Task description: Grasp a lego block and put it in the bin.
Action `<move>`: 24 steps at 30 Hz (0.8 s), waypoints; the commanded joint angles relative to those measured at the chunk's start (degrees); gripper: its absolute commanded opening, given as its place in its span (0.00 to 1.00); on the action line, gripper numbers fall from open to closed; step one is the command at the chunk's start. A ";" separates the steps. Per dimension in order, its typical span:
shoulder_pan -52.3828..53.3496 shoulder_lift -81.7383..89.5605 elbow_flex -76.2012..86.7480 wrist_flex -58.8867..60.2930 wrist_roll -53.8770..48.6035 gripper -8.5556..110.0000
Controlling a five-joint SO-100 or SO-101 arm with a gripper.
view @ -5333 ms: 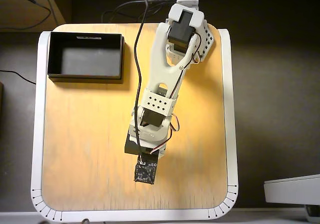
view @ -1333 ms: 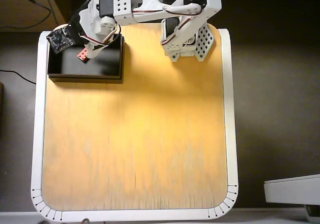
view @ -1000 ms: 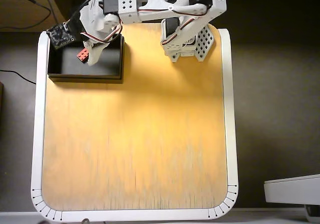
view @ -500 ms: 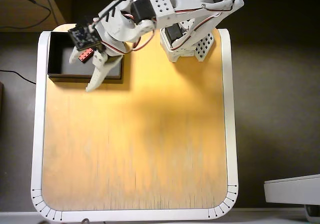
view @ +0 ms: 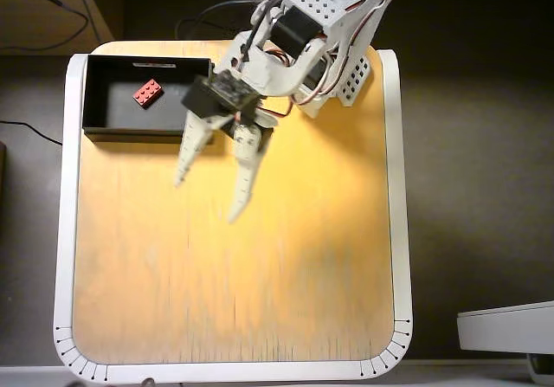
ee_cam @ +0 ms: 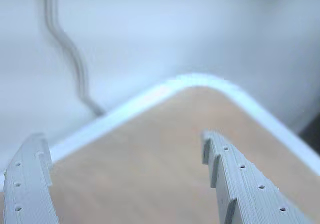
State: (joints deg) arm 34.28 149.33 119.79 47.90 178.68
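Lego block (view: 148, 93): small red studded plastic brick, lying tilted on the dark floor of the bin (view: 95, 101), near its middle, apart from the walls. Bin: shallow black rectangular open tray with thin walls, at the bench's (view: 303, 274) far left corner in the overhead view; nothing else inside. Bench: pale wood-grain top, white rounded rim with tick marks at the near corners. Tool (view: 206, 196): white printed plastic, perforated fingers (ee_cam: 240, 184) spread wide, empty, over bare wood just right of the bin. No legible writing.
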 commanded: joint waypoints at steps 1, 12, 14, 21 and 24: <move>-7.65 2.20 -1.23 -2.20 -1.49 0.33; -22.85 13.62 16.08 -9.05 -1.58 0.31; -24.26 17.40 21.53 -11.78 -0.88 0.30; -27.51 25.75 32.43 -12.66 0.79 0.25; -28.12 28.39 36.21 -12.66 1.41 0.23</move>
State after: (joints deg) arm 7.21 173.94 154.95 37.53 179.56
